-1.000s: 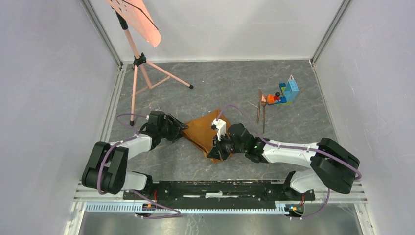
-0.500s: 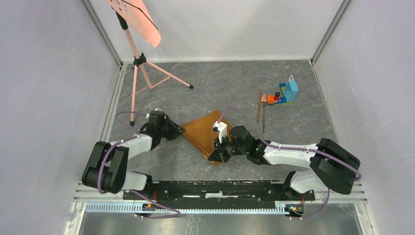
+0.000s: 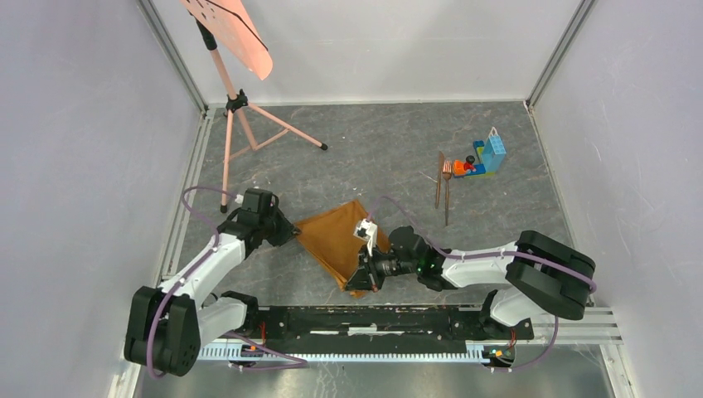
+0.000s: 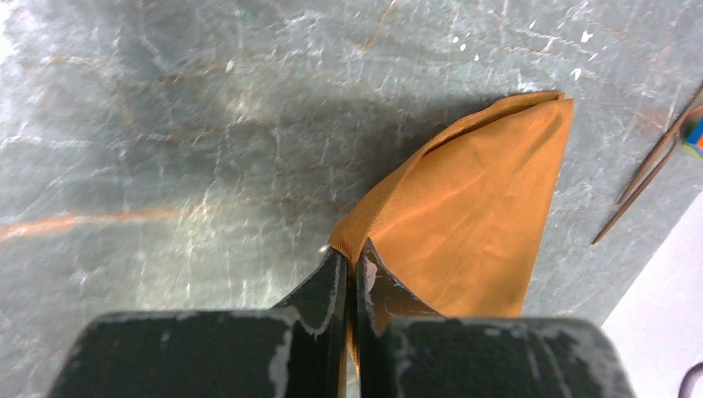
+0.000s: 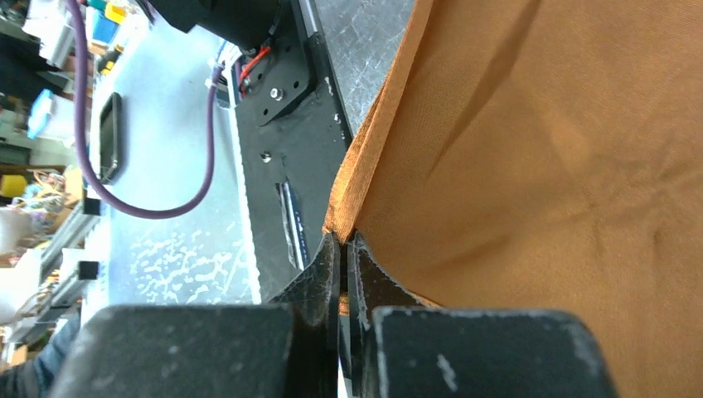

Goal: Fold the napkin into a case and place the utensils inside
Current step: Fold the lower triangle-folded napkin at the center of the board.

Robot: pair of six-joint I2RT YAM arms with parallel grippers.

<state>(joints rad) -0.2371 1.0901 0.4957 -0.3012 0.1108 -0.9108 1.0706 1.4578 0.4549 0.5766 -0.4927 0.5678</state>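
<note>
The orange-brown napkin [image 3: 332, 240] lies folded into a rough triangle on the grey marble-patterned table, between the two arms. My left gripper [image 3: 290, 233] is shut on its left corner; the left wrist view shows the cloth [image 4: 472, 207] pinched between the fingertips of that gripper [image 4: 352, 253]. My right gripper [image 3: 362, 278] is shut on the near corner, and the right wrist view shows the hem [image 5: 356, 191] running into the closed jaws of the gripper [image 5: 341, 240]. The utensils [image 3: 445, 189], two slim dark sticks, lie apart at the back right, also seen in the left wrist view [image 4: 647, 178].
A colourful toy brick pile [image 3: 481, 159] sits just right of the utensils. A salmon-pink sheet [image 3: 236, 33] on a tripod stand [image 3: 249, 133] occupies the back left. Grey walls enclose three sides. The black base rail [image 3: 373, 319] runs along the near edge.
My left gripper has closed on the napkin's left corner. Both arms have drawn back toward the near edge, and the napkin has shifted a little left and nearer.
</note>
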